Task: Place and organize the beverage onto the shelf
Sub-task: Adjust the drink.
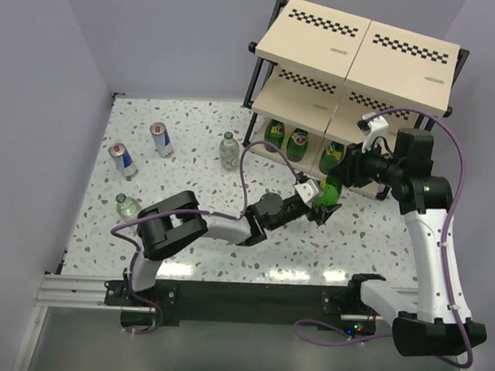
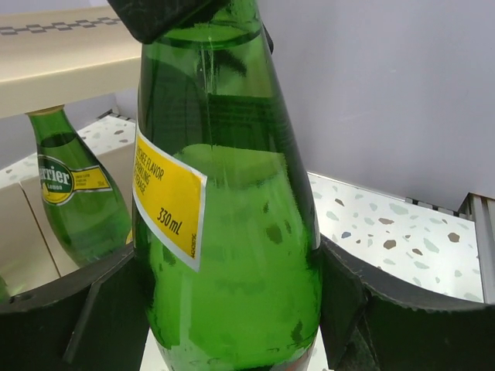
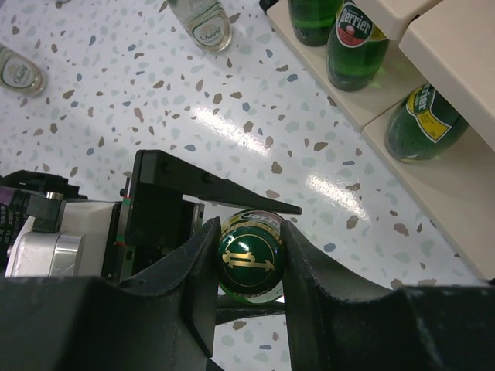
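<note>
Green bottle [image 1: 330, 191] [image 2: 232, 255] is just in front of the shelf [image 1: 362, 43], near the right end of its bottom board, and both grippers hold it. The left gripper [image 1: 324, 206] has its jaws fairly wide around the body of the green bottle, and its fingers [image 2: 77, 309] touch the glass on both sides. The right gripper [image 1: 339, 171] comes from the shelf side and its fingers [image 3: 298, 263] are closed narrow on the cap [image 3: 251, 260]. Whether the base touches the table [image 1: 191, 179], I cannot tell.

On the bottom board of the shelf stand three other green bottles [image 1: 274, 133] [image 1: 298, 142] [image 1: 333, 154] in a row. Left of the shelf, on the table, a clear bottle [image 1: 227, 150] is near the shelf. Two cans [image 1: 160, 138] [image 1: 122, 159] and a second clear bottle [image 1: 127, 206] are well apart from it.
</note>
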You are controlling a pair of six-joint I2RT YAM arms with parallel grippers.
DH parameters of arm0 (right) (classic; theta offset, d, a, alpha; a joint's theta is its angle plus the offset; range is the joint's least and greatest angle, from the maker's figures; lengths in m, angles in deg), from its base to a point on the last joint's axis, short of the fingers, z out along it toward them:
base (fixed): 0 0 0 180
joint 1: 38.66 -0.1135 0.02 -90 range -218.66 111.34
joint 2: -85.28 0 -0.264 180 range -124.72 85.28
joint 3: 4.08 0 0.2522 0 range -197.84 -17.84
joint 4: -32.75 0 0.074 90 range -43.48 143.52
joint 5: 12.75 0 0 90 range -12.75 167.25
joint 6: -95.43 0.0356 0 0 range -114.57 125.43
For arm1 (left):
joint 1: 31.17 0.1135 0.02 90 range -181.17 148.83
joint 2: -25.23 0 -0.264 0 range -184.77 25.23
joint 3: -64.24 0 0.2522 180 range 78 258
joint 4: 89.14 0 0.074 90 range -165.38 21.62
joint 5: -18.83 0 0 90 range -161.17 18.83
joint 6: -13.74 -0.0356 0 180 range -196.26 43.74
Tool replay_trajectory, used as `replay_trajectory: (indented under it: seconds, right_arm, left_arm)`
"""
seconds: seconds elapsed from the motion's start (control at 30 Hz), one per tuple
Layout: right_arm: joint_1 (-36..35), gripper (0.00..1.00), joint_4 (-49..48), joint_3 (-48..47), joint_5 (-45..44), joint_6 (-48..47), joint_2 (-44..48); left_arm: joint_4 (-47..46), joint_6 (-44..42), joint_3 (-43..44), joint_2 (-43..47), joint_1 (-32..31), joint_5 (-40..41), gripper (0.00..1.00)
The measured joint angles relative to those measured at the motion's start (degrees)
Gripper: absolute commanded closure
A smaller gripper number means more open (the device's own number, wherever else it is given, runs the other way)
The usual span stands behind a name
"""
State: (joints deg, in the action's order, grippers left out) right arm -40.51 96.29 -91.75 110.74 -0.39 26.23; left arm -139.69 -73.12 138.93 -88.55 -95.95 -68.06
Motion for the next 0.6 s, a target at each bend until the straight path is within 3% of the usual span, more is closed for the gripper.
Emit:
replay_trajectory:
  seconds: [0.33,0.6]
  right_arm:
    - [-5.20,0.86,1.11,0.02,-6.95,-5.66,0.96]
    - [-6.34,0.39,2.43,0.00,-6.73,-5.62,1.49]
  left_arm:
    - [1.05,2.49,3.19,-2.93,0.59,-2.58,1.00]
    - [1.09,3.87,3.34,-3.13,0.63,-3.17,1.00]
